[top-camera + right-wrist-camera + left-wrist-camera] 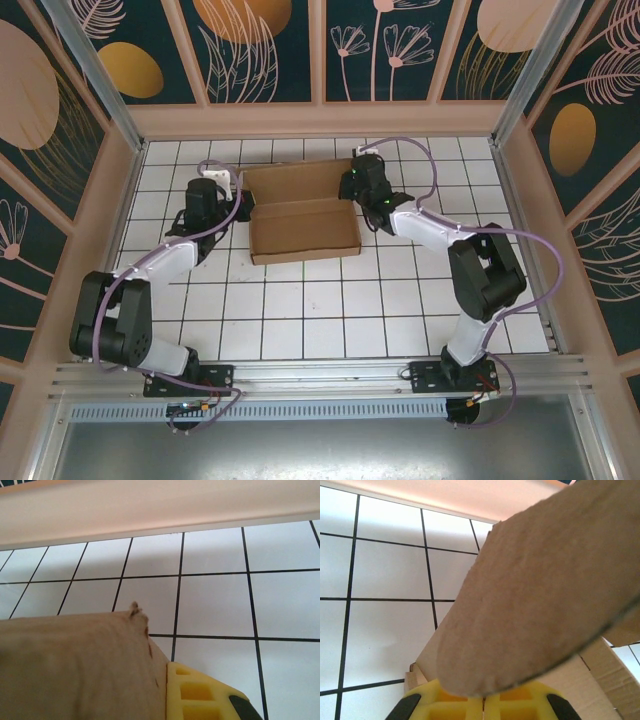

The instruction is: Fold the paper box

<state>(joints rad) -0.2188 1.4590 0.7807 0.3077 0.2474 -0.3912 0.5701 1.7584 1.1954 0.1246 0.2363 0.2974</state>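
The left gripper [483, 706], jaws closed tight together, touches the paper box [300, 215] at its left flap. The right gripper [352, 184], likewise closed, rests against the right flap.

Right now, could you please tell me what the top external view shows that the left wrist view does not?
Top external: the whole paper box, a shallow open tray with its lid panel at the far side, with the left gripper at its left end and the right gripper at its right end. Left wrist: a close look at a rounded flap lying over the shut yellow fingers. Both: brown cardboard on the white tiled table.
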